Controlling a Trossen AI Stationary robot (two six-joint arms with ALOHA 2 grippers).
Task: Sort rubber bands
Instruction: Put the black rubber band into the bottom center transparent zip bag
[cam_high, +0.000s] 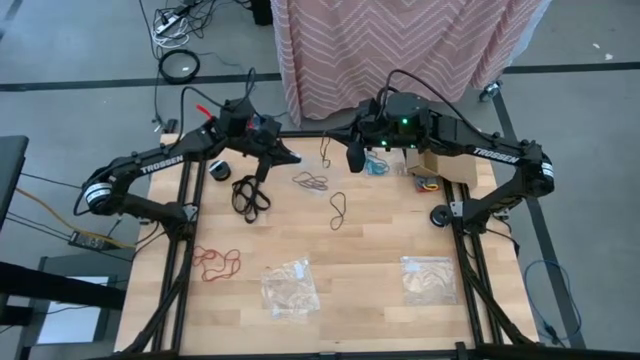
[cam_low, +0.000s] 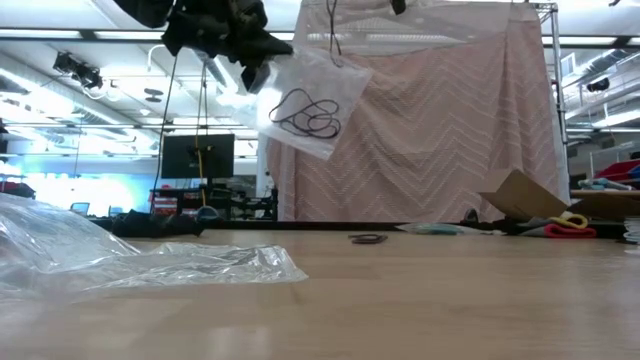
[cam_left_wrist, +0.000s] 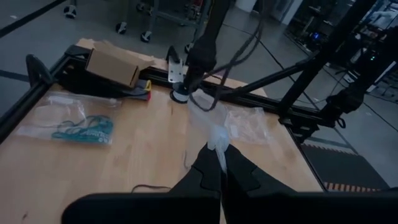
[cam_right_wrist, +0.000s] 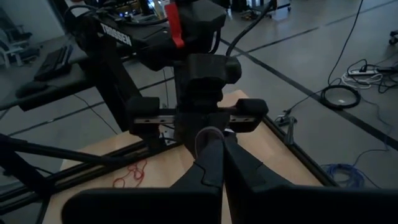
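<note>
high view: both arms reach inward over the table's far edge. the left gripper (cam_high: 283, 157) is clamped on a clear plastic bag (cam_low: 310, 105) — held up off the wood, black rubber bands (cam_low: 307, 116) inside it. the right gripper (cam_high: 352, 158) hangs nearby with its jaws pressed together on a thin loop (cam_right_wrist: 208, 138). loose bands lie on the table (cam_high: 370, 260) — black ones (cam_high: 250, 194) near the left gripper, red ones (cam_high: 216, 262) nearer the front.

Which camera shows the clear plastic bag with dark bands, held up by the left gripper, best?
The low view: the clear plastic bag hangs in the air, its dark rubber bands plain. The left wrist view shows only its pinched top; the high view shows mostly the bands; the right wrist view shows nothing of it.
</note>
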